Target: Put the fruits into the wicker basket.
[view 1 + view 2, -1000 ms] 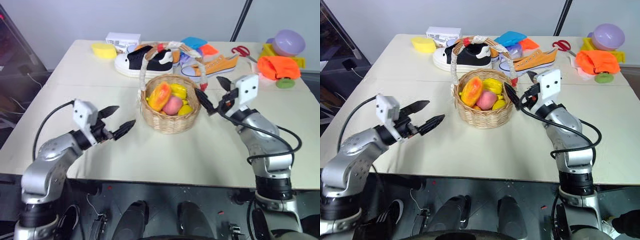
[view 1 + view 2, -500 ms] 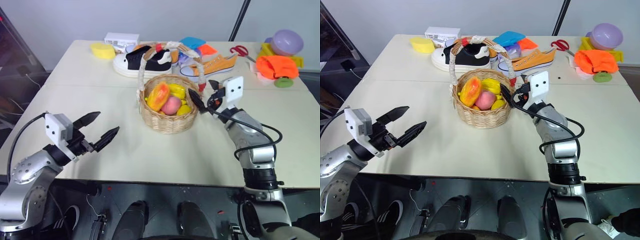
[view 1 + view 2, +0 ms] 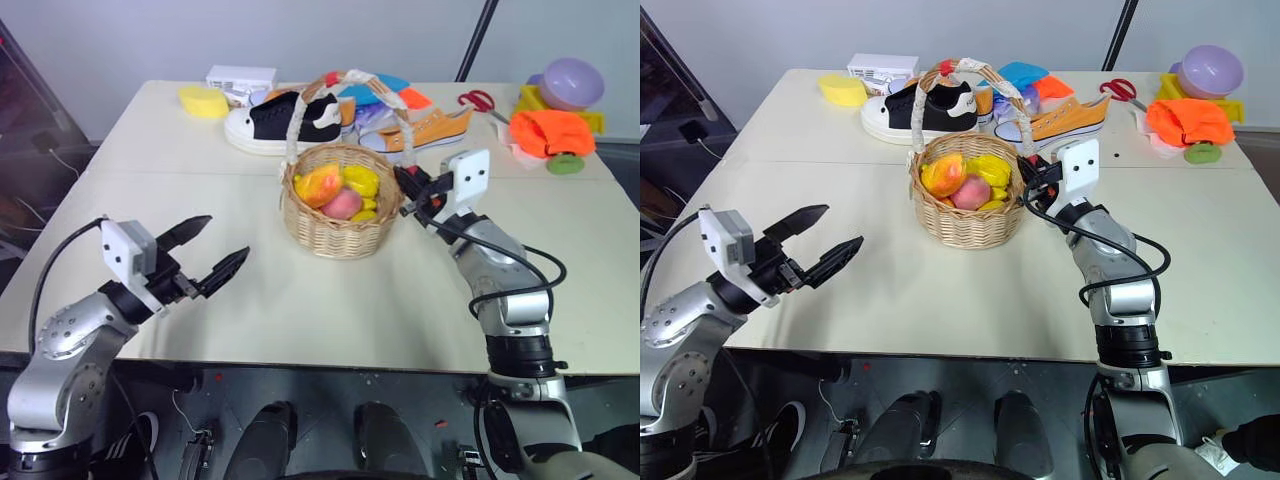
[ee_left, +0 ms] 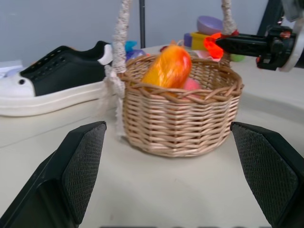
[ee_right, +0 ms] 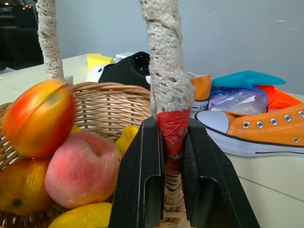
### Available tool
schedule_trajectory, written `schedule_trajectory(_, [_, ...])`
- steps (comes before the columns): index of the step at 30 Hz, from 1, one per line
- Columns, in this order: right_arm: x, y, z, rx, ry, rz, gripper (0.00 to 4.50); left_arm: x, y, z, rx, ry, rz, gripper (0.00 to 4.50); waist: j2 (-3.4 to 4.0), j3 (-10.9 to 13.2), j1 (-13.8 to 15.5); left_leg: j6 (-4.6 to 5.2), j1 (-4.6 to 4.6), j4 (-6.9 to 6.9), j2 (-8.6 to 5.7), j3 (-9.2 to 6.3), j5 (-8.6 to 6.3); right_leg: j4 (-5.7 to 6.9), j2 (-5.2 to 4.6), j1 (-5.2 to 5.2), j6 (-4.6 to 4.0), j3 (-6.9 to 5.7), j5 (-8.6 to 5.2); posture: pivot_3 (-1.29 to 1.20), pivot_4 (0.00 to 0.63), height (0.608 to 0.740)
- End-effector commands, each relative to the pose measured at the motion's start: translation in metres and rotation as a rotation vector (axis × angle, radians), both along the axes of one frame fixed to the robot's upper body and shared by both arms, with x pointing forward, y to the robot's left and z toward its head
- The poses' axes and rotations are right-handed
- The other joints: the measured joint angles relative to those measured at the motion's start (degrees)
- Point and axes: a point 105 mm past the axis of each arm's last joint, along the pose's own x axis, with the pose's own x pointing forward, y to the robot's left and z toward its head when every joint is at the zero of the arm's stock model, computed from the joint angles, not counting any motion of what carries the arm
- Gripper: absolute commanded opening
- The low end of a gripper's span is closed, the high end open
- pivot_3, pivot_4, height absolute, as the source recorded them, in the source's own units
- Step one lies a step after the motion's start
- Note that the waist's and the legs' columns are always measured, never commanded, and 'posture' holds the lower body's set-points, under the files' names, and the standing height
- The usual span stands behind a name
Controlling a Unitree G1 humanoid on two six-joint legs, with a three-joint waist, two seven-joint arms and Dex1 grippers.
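The wicker basket [image 3: 335, 232] stands mid-table with its tall arched handle [image 3: 346, 77] upright. Inside lie the fruits: an orange-yellow mango [image 3: 318, 185] on top and a pink peach [image 3: 343, 205] beside it, among yellow pieces [image 3: 361, 181]. My right gripper [image 3: 405, 183] is shut on the handle's red band [image 5: 173, 129] at the basket's right rim. The peach [image 5: 81, 169] and mango [image 5: 36, 118] sit just left of that grip. My left gripper [image 3: 223, 240] hangs open over the table to the basket's left, holding nothing, and its fingers [image 4: 76, 171] frame the basket [image 4: 180, 118].
Behind the basket lie a black-and-white sneaker [image 3: 282, 123], an orange sneaker [image 3: 440, 130], blue and orange cloths, a yellow sponge [image 3: 205, 100] and a white box [image 3: 242, 78]. At the far right are red scissors [image 3: 483, 100], an orange cloth [image 3: 555, 132] and a purple bowl [image 3: 572, 82].
My right gripper has closed on the red band of the basket's handle, and the handle now stands more upright. The left gripper stays open at the left.
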Motion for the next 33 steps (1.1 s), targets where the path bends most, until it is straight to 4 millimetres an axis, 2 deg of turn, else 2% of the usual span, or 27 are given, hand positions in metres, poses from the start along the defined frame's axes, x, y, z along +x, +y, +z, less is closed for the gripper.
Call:
schedule_trajectory(1, [-0.012,-0.007,0.031,0.028,-0.127,0.017,0.02,-0.001,-0.004,0.005,0.000,-0.032,-0.025,4.50,0.00,0.00,0.02,0.00,0.00,0.00,0.00,0.00,0.00,0.00,0.00,0.00,0.00,0.00,0.00,0.00,0.150,0.740])
schedule_trajectory(5, [-0.024,-0.025,0.038,-0.008,-0.162,0.012,0.02,0.004,-0.008,0.007,-0.008,-0.035,-0.051,4.50,0.01,0.01,0.35,0.01,-0.02,0.01,-0.02,0.00,0.00,-0.03,-0.02,0.02,0.00,0.00,0.00,0.00,0.150,0.740])
schedule_trajectory(6, [-0.026,-0.035,0.040,-0.014,-0.167,-0.009,0.02,0.006,-0.010,0.007,-0.012,-0.035,-0.059,4.50,0.01,0.01,0.32,0.02,-0.02,0.02,-0.05,0.00,-0.01,-0.04,-0.03,0.02,0.00,-0.01,0.00,0.00,0.150,0.740])
schedule_trajectory(8, [-0.034,-0.068,0.046,-0.038,-0.184,-0.097,0.02,0.012,-0.020,0.005,-0.019,-0.021,-0.105,4.50,0.01,0.01,0.65,0.02,-0.03,0.03,-0.05,-0.01,-0.01,-0.06,-0.04,0.05,0.00,-0.02,0.00,0.00,0.150,0.740])
schedule_trajectory(11, [-0.048,-0.100,0.050,-0.072,-0.195,-0.196,0.02,0.015,-0.039,-0.002,-0.004,0.007,-0.205,4.50,0.02,0.01,0.62,0.07,-0.03,0.02,-0.13,-0.04,-0.04,-0.12,-0.08,0.11,0.01,-0.05,0.00,0.00,0.150,0.740])
schedule_trajectory(18, [-0.087,-0.158,0.049,-0.116,-0.201,-0.468,0.02,0.031,-0.074,-0.009,0.012,0.020,-0.415,4.50,0.11,-0.03,0.05,0.08,0.01,0.02,-0.06,0.03,-0.04,-0.08,-0.03,0.10,0.02,-0.02,0.00,0.00,0.150,0.740])
schedule_trajectory(24, [-0.114,-0.197,0.044,-0.048,-0.214,-0.684,0.02,0.043,-0.092,-0.007,0.023,0.000,-0.519,4.50,0.17,-0.07,0.22,0.09,0.01,0.04,-0.06,0.07,-0.04,-0.07,-0.04,0.11,0.02,-0.01,0.00,0.00,0.150,0.740])
schedule_trajectory(27, [-0.117,-0.209,0.036,0.036,-0.212,-0.745,0.02,0.045,-0.094,-0.007,0.028,-0.005,-0.534,4.50,0.18,-0.07,0.10,0.09,0.01,0.06,-0.06,0.07,-0.04,-0.07,-0.03,0.12,0.02,-0.01,0.00,0.00,0.150,0.740])
schedule_trajectory(33, [-0.111,-0.210,0.021,0.056,-0.188,-0.769,0.02,0.044,-0.092,-0.007,0.029,-0.009,-0.524,4.50,0.23,-0.08,-0.01,0.09,0.04,0.05,-0.05,0.08,-0.04,-0.02,-0.03,0.12,0.02,0.00,0.00,0.00,0.150,0.740])
